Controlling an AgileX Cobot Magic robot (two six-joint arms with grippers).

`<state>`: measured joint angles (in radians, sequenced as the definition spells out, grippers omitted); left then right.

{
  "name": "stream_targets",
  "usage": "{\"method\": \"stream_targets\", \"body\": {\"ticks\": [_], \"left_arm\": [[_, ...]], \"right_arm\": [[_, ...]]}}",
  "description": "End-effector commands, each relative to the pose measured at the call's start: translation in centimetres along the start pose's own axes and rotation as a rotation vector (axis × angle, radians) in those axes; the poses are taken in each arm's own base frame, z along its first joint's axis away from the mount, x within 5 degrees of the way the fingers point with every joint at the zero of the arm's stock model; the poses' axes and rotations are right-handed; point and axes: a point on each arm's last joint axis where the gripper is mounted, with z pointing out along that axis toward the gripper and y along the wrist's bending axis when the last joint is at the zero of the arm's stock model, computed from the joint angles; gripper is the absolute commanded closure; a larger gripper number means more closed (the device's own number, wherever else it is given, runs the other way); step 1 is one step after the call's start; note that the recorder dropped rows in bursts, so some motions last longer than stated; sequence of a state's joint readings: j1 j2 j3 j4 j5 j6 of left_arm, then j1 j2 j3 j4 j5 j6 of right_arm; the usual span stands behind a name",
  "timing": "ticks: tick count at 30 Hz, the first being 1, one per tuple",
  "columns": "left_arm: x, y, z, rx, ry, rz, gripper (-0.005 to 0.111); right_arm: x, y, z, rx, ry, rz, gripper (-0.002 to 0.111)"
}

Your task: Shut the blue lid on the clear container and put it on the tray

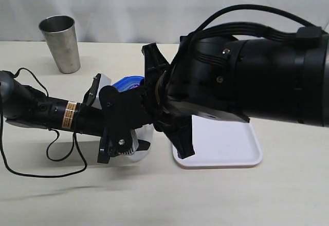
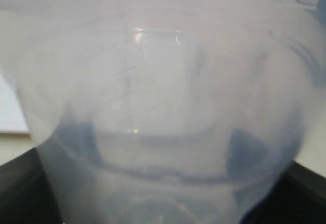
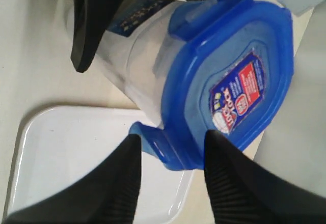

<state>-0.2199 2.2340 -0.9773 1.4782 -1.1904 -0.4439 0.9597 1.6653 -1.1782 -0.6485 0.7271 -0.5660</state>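
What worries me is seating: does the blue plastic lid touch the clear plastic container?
Touching: right wrist view shows the blue lid capping the clear container.

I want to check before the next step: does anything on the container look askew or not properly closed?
Yes. The bright blue plastic lid sits on the tall clear plastic container, but one snap flap sticks out sideways, unlatched, between the fingers of the right gripper.
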Motion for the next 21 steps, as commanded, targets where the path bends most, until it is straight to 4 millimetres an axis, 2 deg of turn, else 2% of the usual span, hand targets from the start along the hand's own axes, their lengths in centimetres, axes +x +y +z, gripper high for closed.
{"method": "stream_targets", "body": {"ticks": [1, 5, 8, 14, 17, 21], "left_arm": [[-0.6, -0.1, 0.0, 0.011, -0.031, 0.012, 0.107], [-0.6, -0.1, 0.0, 0.011, -0.031, 0.012, 0.107], [-0.6, -0.1, 0.0, 0.011, -0.031, 0.012, 0.107], [-0.6, -0.1, 0.0, 0.017, -0.028, 0.006, 0.107], [-0.6, -0.1, 0.0, 0.013, -0.030, 0.021, 0.107], [-0.6, -0.1, 0.0, 0.010, -0.031, 0.102, 0.107]], "right_arm": [[-0.4, 0.5, 1.5, -0.021, -0.008, 0.036, 0.073], [-1.0, 0.8, 2.6, -0.025, -0.026, 0.083, 0.084], [-1.1, 1.0, 3.2, -0.037, -0.019, 0.108, 0.084], [-0.6, 2.0, 4.8, -0.021, -0.130, 0.194, 0.084], [-0.6, 1.8, 4.5, -0.014, -0.133, 0.197, 0.084], [0.0, 1.0, 2.5, 0.024, -0.146, 0.255, 0.084]]}}
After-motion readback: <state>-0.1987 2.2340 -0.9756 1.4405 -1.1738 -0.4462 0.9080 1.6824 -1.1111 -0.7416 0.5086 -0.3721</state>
